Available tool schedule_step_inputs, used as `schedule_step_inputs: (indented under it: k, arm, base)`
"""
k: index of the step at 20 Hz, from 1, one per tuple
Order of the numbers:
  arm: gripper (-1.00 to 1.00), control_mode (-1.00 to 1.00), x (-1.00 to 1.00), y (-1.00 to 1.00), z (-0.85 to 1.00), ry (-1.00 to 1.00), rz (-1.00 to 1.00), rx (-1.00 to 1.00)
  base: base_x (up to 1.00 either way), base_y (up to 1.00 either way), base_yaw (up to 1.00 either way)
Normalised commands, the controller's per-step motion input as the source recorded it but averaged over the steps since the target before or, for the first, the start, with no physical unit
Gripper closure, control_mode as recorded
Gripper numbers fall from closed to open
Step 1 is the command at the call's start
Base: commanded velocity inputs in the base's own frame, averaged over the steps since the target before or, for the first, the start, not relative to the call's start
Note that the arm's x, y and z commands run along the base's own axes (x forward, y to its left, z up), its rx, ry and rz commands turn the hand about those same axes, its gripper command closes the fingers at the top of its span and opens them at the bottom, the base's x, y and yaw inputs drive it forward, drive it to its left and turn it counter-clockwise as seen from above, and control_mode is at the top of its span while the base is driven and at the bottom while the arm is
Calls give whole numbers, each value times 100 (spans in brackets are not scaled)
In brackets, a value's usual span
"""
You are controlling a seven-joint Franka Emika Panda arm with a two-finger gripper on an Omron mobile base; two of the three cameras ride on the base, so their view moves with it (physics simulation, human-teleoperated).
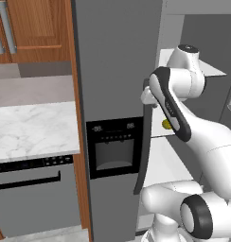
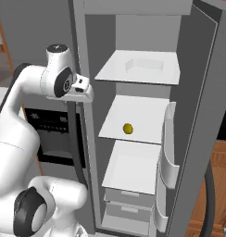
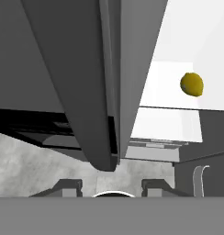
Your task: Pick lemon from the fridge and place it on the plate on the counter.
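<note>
Sitting near the middle shelf's [image 2: 138,118] front edge, lemon [image 2: 128,128]; end effector [image 3: 111,185] spread, empty, beside fridge [image 1: 115,71] handle [image 3: 72,82].

Both base views flank the open fridge [image 2: 133,115]; hand view looks down, seemingly close, along its handle [image 3: 93,105].

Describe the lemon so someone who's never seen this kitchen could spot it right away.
Find the tall dark grey fridge with its right compartment open. On the middle white shelf sits the lemon, a small yellow oval near the front edge and the one coloured thing among white shelves and bins.
</note>
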Motion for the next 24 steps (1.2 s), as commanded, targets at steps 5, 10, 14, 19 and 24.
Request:
schedule_step_inputs:
  k: [5,10,14,19,24]
  arm:
    - [-100,-100,-1,-26,-11,0,0,0]
    - [-100,-100,-25,-81,-20,0,0,0]
    - [-100,-100,-19,-94,-38,0,0,0]
    - [-100,-100,-1,-92,-45,0,0,0]
    - [-100,-100,5,-62,-58,0,0,0]
  base:
    - [0,0,0]
    - [0,0,0]
    - [0,0,0]
    - [0,0,0]
    - [0,0,0]
